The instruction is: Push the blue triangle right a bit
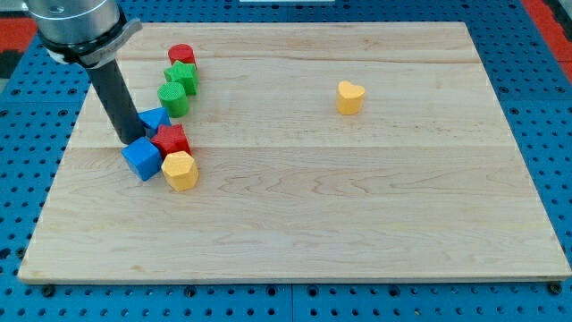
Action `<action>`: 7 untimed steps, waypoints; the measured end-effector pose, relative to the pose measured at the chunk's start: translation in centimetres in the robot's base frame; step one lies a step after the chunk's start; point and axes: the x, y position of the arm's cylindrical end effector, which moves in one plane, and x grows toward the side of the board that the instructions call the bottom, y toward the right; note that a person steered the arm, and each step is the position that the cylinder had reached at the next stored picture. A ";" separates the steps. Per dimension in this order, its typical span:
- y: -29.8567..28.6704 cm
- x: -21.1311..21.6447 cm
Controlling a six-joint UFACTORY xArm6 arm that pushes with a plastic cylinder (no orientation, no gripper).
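Observation:
The blue triangle [156,118] lies near the board's left side, partly hidden behind my rod. My tip [130,140] touches the board just left of it, right above the blue cube [142,158]. A red star-shaped block [172,139] sits right of the triangle and touches the blue cube. A yellow block [180,170] lies below the red star.
A red cylinder [181,55], a green star-shaped block [183,76] and a green cylinder [173,97] form a column above the triangle. A yellow heart-shaped block [350,97] lies alone right of centre. The wooden board [357,206] rests on a blue pegboard.

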 end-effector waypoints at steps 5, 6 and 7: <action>0.8 -2.4; 2.5 -2.1; 2.6 -2.1</action>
